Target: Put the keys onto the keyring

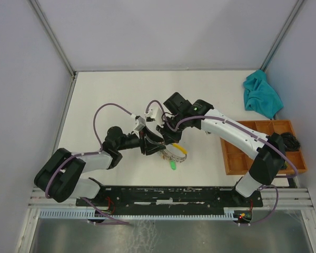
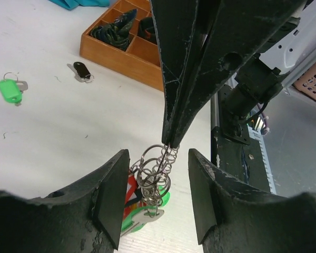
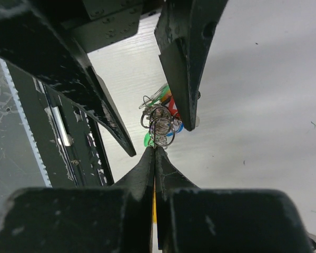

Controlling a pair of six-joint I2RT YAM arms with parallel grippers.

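White table (image 1: 105, 100), walled on three sides. Left arm (image 1: 89, 161) reaches in from the near left and right arm (image 1: 237, 132) from the near right; they meet around table centre.

Wooden tray (image 1: 237, 155) with compartments sits at the right edge, near side, with dark items in a few cells. Teal cloth (image 1: 260, 95) lies crumpled behind the tray, by the right wall.

Left claw (image 2: 158, 157): spread, one finger on each side of the keyring. A gap shows on the right side. The left finger is just beside the red tag; contact is unclear. It is not gripping.

Right claw (image 3: 155, 151): pressed together, its tips pinching a wire loop at the top of the keyring. It comes in opposite the left claw, with its tips just beyond the left fingertips.

Keyring (image 2: 157, 171): a tangle of silvery rings hanging from the right claw's tips, between the left fingers, near table centre. Red, green and blue tags bunch at its lower end, low by the table. Can't tell if the tags are lifted clear.

Green key (image 2: 10, 88): loose and flat on the table, with a small ring on its head, well apart from the keyring.

Black key (image 2: 81, 69): loose and flat on the table, near the tray's corner, between the green key and the tray.
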